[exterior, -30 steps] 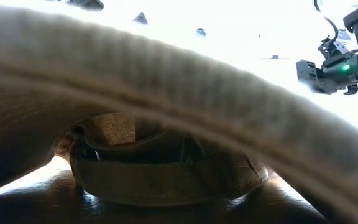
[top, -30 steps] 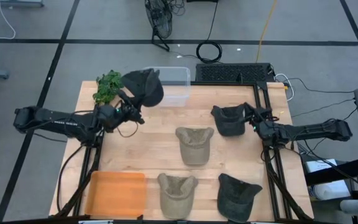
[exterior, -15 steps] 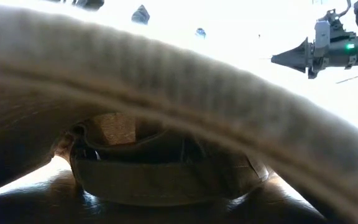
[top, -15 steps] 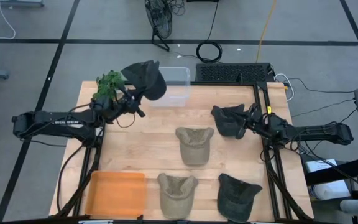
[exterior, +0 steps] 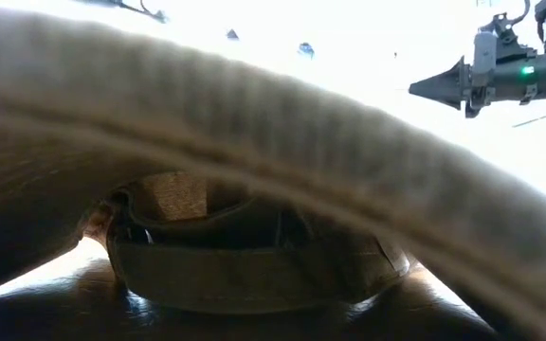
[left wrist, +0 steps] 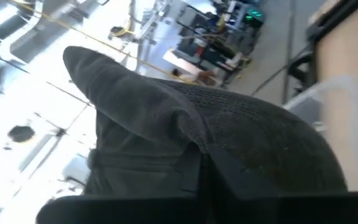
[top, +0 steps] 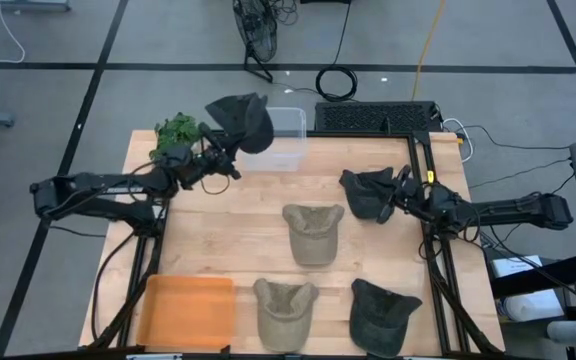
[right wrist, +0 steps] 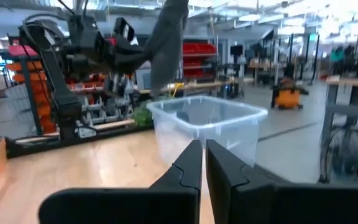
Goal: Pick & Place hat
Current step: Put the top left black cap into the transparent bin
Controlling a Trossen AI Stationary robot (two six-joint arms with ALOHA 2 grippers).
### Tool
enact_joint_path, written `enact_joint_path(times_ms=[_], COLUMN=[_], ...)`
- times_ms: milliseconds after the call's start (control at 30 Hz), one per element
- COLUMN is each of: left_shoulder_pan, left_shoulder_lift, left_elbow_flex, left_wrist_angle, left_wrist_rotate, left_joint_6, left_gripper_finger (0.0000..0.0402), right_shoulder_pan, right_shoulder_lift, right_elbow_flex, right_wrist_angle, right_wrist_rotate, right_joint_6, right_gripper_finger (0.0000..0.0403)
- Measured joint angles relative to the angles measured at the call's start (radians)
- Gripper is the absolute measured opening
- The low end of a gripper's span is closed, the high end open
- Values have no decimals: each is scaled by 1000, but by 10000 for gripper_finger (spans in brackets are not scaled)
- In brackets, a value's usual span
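I have swung the hat [top: 242, 121] nearer the bin [top: 284, 137], my left pincer [top: 221, 152] clamped on it, its length tilted up.

A dark hat [top: 242, 122] hangs crumpled in the air at the upper left of the high view, over the clear bin's [top: 280, 137] left edge, pinched by the left tool [top: 226, 150], its crown drooping.
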Motion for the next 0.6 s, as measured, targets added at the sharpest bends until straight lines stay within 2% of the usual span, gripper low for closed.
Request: enact_joint_path(times_ms=[100,200,300,467,600], left_shoulder_pan=[12,24,43,69,91], left_shoulder_lift=[72,132,180,253,291], left_elbow_flex=[0,3,27,94,162], left_wrist_angle=[109,158,161,162,92], left_wrist_rotate=[-11,-14,-15,-41,-59], left_joint_6=[29,46,50,16,-17], left_gripper_finger=[22,12,8,26,10], right_shoulder_pan=[-2,-27,-63,-127,-184], right_shoulder_lift=[22,38,53,68,77], right_elbow_flex=[0,0,0,0,0], right_wrist_angle=[33,84,138,174,191], right_wrist_rotate=[0,0,0,-3,-38], right_joint_6=[-71,-130,-161,-204,-229], right_gripper_finger=[0,0,0,0,0])
